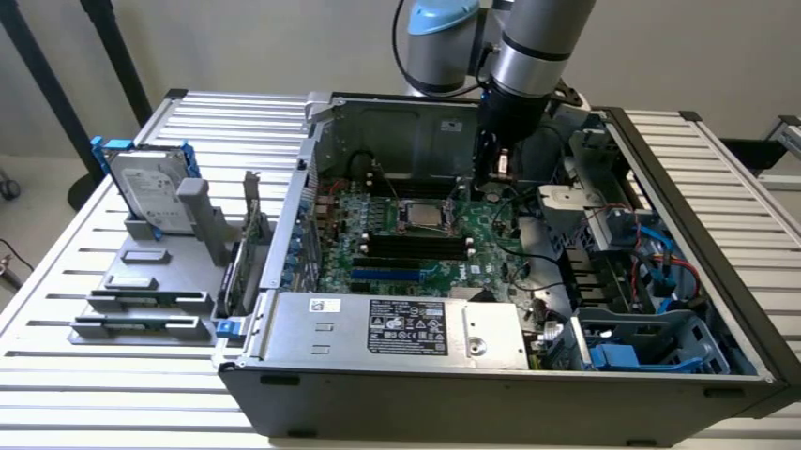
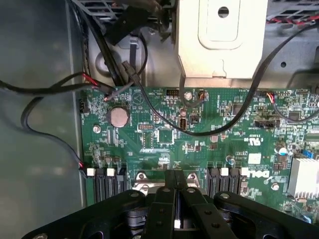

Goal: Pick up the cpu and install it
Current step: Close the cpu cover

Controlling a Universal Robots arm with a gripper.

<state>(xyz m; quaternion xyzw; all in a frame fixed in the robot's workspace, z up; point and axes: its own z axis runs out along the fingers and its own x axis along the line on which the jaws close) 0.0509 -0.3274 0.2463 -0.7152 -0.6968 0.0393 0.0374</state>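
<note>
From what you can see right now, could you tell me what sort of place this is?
Likely a robotics lab workbench for PC assembly: an open computer case lies on a slatted table, a robot arm reaches into it, and a hard drive stands in a grey parts fixture.

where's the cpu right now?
Exterior view: the cpu lies flat in the socket at the middle of the green board inside the case, just to the exterior view's left of the pincer.
</note>
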